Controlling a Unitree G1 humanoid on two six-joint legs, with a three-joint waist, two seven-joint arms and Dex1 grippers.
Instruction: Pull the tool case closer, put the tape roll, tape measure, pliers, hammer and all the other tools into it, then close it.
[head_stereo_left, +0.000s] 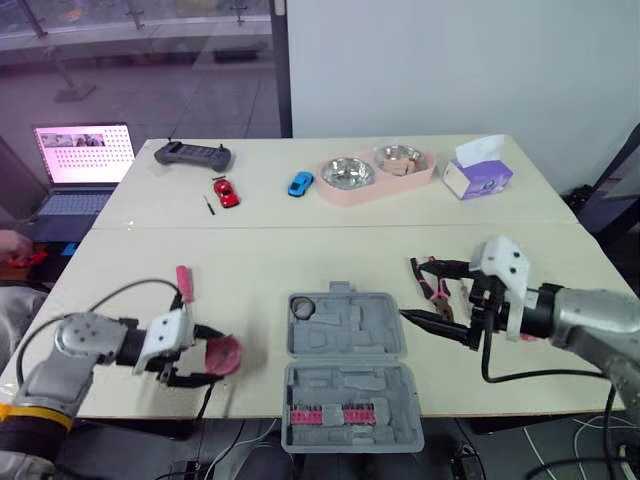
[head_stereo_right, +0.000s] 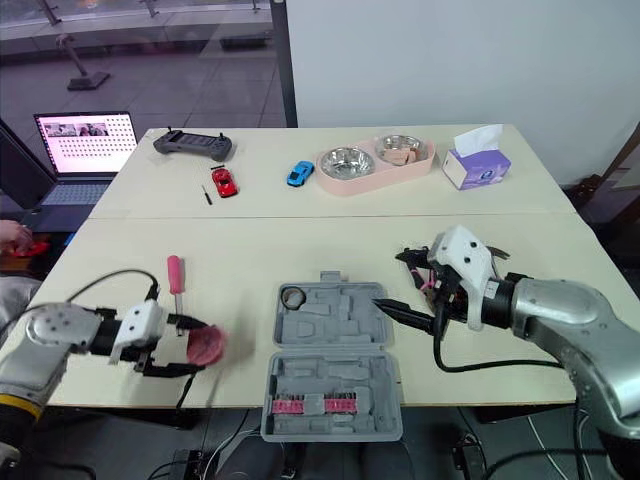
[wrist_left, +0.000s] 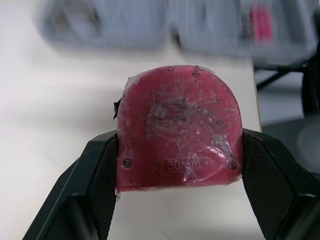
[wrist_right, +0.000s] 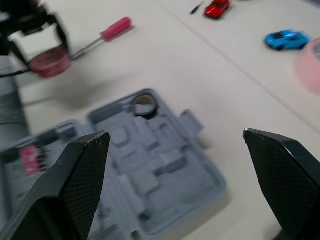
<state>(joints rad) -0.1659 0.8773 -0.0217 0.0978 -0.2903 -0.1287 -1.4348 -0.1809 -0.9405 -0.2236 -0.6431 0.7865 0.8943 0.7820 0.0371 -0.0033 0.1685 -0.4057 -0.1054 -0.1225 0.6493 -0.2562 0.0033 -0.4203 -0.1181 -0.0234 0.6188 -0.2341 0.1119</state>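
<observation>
On the desk (head_stereo_left: 250, 250), the left end effector (head_stereo_left: 212, 358) grips the red tape measure (wrist_left: 180, 127), seemingly ready to load it into the open tool case (head_stereo_left: 348, 365) just beside, its wrist view showing the scuffed face, while the right end effector (head_stereo_left: 410, 290) gapes wide over the case's far edge, its wrist view showing the tape roll (wrist_right: 144, 104) seated inside.

Left end effector (head_stereo_left: 212, 355) clamped, right (wrist_right: 175, 142) spread

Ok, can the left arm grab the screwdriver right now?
Probably not yet. The left pincer is shut on the red tape measure, so it is full. The screwdriver lies uncovered close beside that arm, so it looks reachable once the pincer is empty.
</observation>
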